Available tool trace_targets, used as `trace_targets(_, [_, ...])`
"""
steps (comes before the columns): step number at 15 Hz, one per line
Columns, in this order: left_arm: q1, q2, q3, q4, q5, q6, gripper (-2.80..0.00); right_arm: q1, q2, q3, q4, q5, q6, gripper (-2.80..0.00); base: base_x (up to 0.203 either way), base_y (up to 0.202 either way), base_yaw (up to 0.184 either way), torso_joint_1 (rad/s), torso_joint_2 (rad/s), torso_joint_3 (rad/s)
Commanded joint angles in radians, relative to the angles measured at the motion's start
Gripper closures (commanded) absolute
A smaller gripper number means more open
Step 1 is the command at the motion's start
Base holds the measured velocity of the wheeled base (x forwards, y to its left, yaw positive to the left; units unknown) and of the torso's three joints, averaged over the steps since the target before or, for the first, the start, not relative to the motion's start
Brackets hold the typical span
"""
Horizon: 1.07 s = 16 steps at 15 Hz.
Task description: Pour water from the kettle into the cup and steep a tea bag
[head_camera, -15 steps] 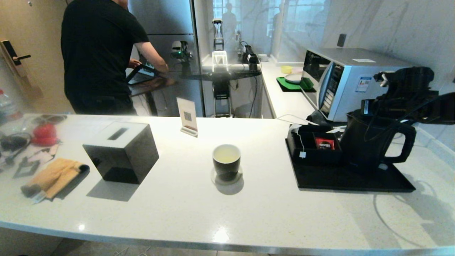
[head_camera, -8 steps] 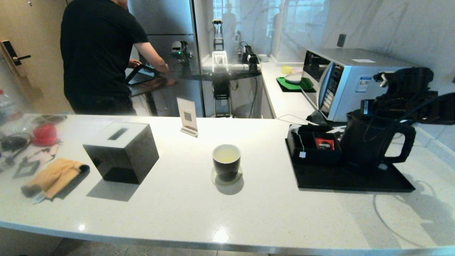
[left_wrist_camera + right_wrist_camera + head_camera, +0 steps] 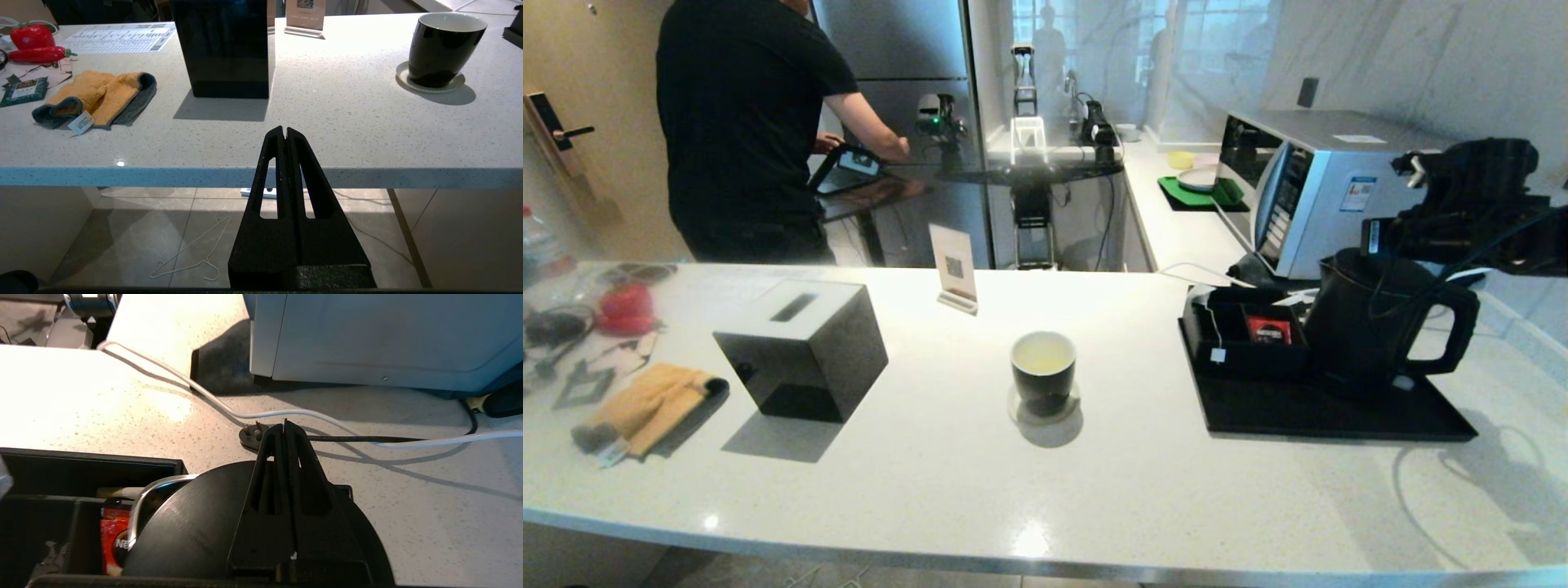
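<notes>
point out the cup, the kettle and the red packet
cup (image 3: 1043,377), head view, on its black outer wall
kettle (image 3: 1356,335), head view, on the middle of its body
red packet (image 3: 1267,331), head view, on its face, inside the black box

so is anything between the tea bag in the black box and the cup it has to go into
Nothing visible. The tea bag's tag hangs over the box wall on the tray, and bare counter runs from there to the cup on its coaster.
</notes>
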Motion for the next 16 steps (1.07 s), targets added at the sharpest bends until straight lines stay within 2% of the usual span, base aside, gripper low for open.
trace_targets(1, [0.000, 0.000, 0.000, 0.000, 0.000, 0.000, 0.00, 0.001, -0.054, 0.022, -0.007, 0.001, -0.002, 0.00, 0.000, 0.000, 0.000, 0.000, 0.00, 0.000])
trace_targets(7, [0.000, 0.000, 0.000, 0.000, 0.000, 0.000, 0.00, 0.026, -0.170, 0.138, -0.014, 0.002, -0.003, 0.00, 0.000, 0.000, 0.000, 0.000, 0.00, 0.000])
trace_targets(11, [0.000, 0.000, 0.000, 0.000, 0.000, 0.000, 0.00, 0.038, -0.182, 0.240, -0.144, 0.000, -0.003, 0.00, 0.000, 0.000, 0.000, 0.000, 0.00, 0.000])
trace_targets(16, [0.000, 0.000, 0.000, 0.000, 0.000, 0.000, 0.00, 0.036, -0.119, 0.230, -0.178, -0.075, -0.003, 0.00, 0.000, 0.000, 0.000, 0.000, 0.00, 0.000])
